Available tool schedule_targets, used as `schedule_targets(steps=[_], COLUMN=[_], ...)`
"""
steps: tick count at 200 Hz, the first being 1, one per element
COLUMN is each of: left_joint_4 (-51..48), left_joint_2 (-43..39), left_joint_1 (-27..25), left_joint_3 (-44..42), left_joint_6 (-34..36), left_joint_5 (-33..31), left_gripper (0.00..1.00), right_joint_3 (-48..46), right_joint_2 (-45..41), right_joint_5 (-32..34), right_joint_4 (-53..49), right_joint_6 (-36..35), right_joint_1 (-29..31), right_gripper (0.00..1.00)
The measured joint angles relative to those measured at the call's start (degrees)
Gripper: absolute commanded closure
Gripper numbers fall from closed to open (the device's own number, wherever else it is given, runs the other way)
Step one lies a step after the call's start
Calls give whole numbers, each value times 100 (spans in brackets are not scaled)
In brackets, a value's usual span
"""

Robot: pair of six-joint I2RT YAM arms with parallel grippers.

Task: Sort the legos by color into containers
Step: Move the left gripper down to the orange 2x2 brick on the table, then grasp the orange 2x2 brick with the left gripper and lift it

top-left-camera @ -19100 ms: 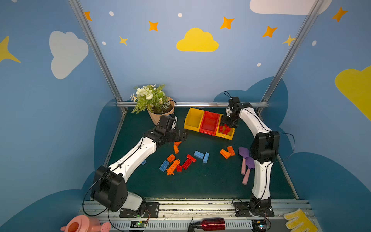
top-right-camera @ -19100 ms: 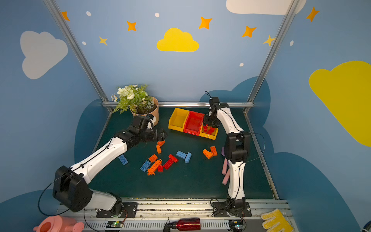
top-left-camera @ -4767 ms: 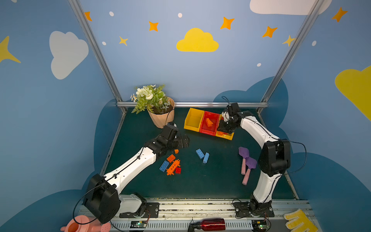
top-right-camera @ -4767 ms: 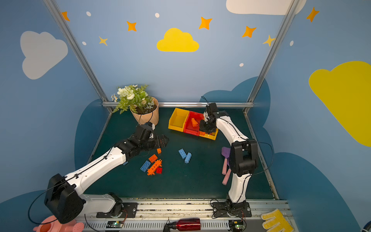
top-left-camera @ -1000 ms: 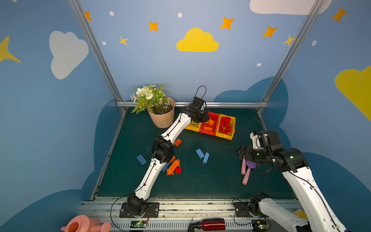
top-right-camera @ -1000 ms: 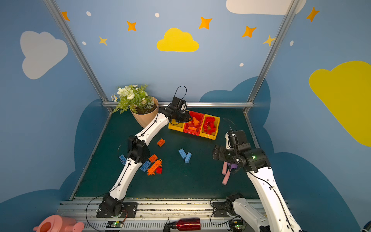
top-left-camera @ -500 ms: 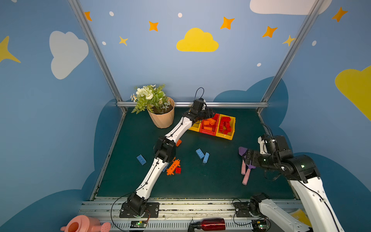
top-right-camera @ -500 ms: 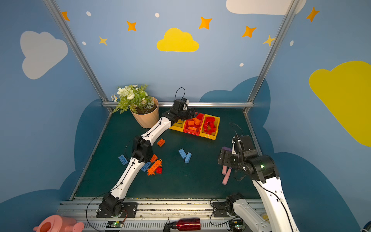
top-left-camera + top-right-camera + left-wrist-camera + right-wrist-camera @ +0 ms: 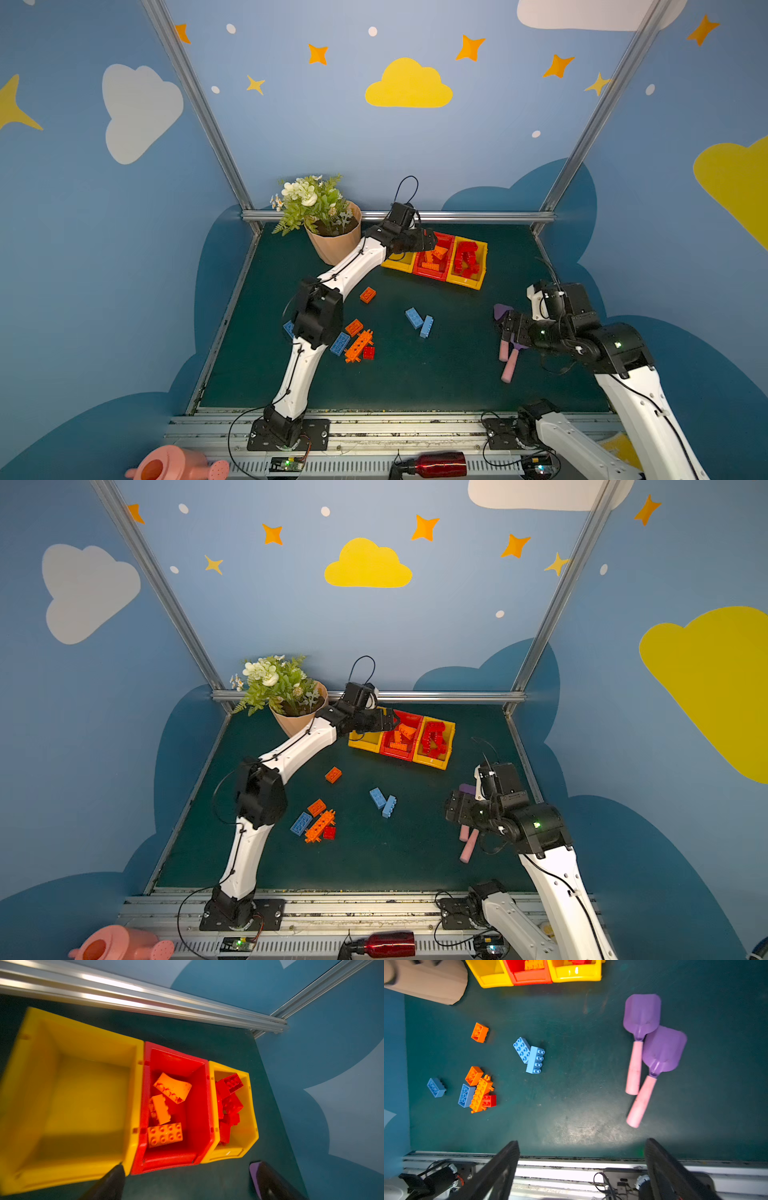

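The left tool (image 9: 187,1167) hangs open and empty over the front of the red bin (image 9: 176,1051), where orange bricks (image 9: 165,1134) lie; the right tool (image 9: 581,1141) is open too, holding nothing, above the worktop (image 9: 571,1105); a drop looks finished; next, probably fetch the blue bricks (image 9: 529,1055) for the empty yellow bin (image 9: 83,1043).

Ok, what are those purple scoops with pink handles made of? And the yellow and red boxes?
The two purple scoop blades look like smooth hard plastic: thin, evenly coloured. Their pink cylindrical handles look matte and scuffed, maybe foam or rubber. The joined yellow and red open-front bins look like glossy moulded plastic: one front lip glints.
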Motion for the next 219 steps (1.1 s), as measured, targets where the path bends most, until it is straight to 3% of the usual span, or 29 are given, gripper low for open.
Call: schedule_targets(steps=[39,92,161,219], left_joint_4=[-232,-525,-457,-339], left_joint_2=[-1447,-1646,-1552,-1123], left_joint_1=[402,855,966,973], left_joint_3=[-2039,-3768,-3847,-3735], left_joint_6=[544,892,1491,1781], left_joint_5=[-522,-1064,-1113,-813], left_gripper=[0,1,7,15], right_joint_3=[-341,-341,-330,-330], right_joint_2=[50,605,1084,929], right_joint_5=[-400,-632,-562,-249], right_joint_4=[387,804,1106,1071], right_joint_6=[144,205,562,811], right_joint_1=[109,686,1698,1851], right_gripper=[8,8,8,8])
